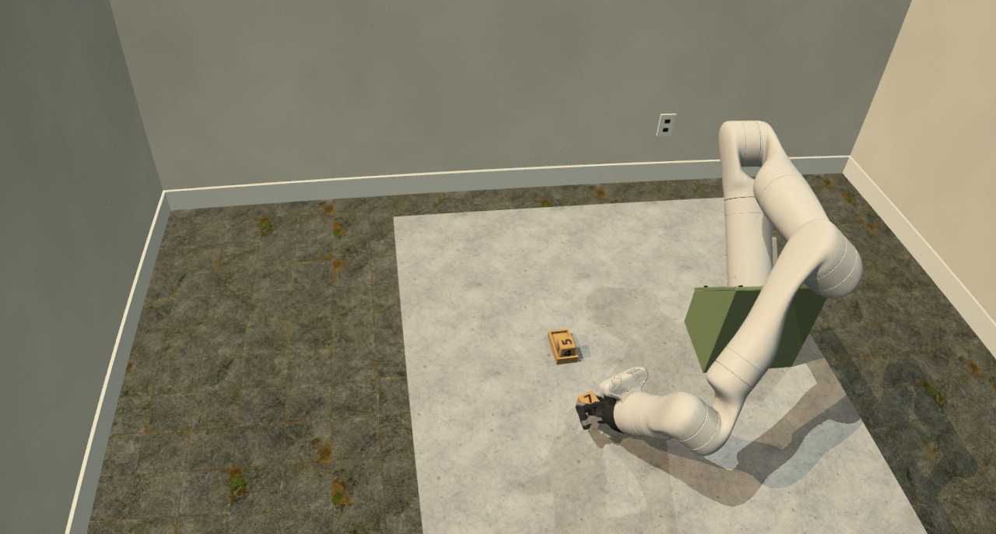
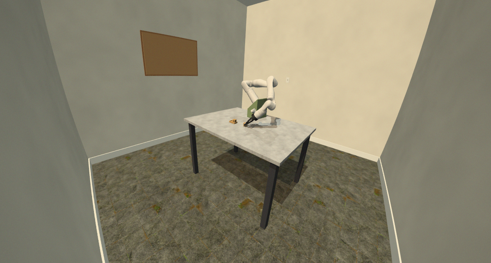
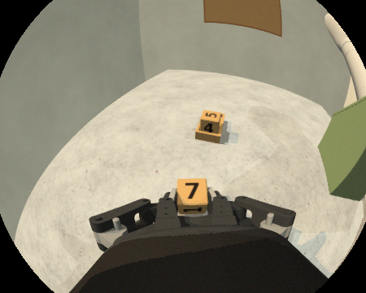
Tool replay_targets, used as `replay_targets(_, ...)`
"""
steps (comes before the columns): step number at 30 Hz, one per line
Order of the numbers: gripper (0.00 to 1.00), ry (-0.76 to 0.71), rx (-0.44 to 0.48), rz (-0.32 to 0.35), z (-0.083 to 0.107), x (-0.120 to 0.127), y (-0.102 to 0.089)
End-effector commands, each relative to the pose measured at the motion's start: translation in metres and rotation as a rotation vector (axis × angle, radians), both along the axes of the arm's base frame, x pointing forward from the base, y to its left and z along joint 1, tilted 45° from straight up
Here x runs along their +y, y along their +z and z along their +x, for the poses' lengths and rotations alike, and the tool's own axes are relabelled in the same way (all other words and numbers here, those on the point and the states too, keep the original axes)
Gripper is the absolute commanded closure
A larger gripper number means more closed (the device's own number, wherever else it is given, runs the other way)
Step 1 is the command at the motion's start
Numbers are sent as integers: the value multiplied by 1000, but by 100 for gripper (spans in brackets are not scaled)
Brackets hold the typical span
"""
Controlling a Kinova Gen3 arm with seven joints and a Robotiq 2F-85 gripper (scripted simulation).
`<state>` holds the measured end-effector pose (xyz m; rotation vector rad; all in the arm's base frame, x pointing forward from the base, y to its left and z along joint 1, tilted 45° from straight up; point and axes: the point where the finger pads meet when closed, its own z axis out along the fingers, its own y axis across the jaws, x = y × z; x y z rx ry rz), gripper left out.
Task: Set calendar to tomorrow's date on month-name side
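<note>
Calendar cubes are split up right now: you have one wooden cube (image 3: 192,194) pinched in the gripper (image 3: 192,211), its fingers partly closed against the cube's sides, and the face turned toward your wrist camera reads 7, upright in that view. In the top view the same cube (image 1: 589,398) sits at the gripper's tip (image 1: 591,412), low over the table (image 1: 487,266) and on the near side of the tray; whether it touches the surface you cannot tell from these views. The other cube (image 3: 211,126) stands in the wooden tray (image 1: 557,352), well apart from the one you hold; it shows a 5 on top in the top view (image 1: 566,340) and a 4 on the side facing the wrist camera. It occupies the tray end nearer the gripper, and the slot beside it is open. The tray lies flat on the marble-patterned table top. The month's name is too small to read anywhere. Behind the gripper, the white arm (image 1: 773,280) bends down from a green mounting block (image 1: 703,321) on the table's far right side. In the exterior view the table (image 2: 274,144) stands on dark legs over a mottled floor (image 2: 206,206), with a brown corkboard (image 2: 168,53) on the grey wall behind it.
</note>
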<state>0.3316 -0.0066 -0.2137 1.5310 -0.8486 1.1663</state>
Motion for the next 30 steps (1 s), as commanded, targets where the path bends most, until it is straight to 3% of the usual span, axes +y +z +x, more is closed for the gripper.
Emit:
replay_targets(1, 72, 3, -3, 6, 1, 8, 6)
replay_targets(11, 72, 3, -3, 6, 2, 37, 34)
replay_targets(30, 72, 3, -3, 6, 2, 48, 45)
